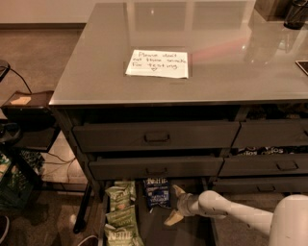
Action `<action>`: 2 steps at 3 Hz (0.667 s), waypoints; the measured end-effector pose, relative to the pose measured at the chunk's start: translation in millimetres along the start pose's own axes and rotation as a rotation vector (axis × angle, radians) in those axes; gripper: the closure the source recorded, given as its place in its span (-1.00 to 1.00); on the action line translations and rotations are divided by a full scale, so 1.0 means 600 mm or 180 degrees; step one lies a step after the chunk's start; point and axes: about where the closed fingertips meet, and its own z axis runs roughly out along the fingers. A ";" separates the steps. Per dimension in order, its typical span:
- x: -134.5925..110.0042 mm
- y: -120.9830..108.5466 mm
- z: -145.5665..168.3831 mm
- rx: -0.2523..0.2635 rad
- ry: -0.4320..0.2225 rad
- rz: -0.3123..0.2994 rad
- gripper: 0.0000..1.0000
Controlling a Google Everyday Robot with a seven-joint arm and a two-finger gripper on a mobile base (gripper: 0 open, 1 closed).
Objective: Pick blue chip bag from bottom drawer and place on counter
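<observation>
The blue chip bag (156, 192) lies in the open bottom drawer (149, 226), near its back, under the middle drawer's front. My gripper (174, 205) reaches in from the lower right on a white arm, just right of the bag. Its two tan fingers (178, 191) are spread apart, one up and one down, with nothing between them. The counter (231, 57) spans the top of the view and bears a white handwritten note (157, 63).
Several green snack bags (119, 214) lie in the drawer left of the blue bag. Two wider drawers with recessed handles (157, 137) sit above, with more drawers to the right. A dark side stand (24, 103) and cables are at the left. A dark cup (296, 13) stands at the counter's far right.
</observation>
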 end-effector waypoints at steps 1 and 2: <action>0.009 -0.029 0.033 0.0098 -0.0026 0.0035 -1.00; 0.014 -0.054 0.058 0.0191 -0.0019 0.0085 -1.00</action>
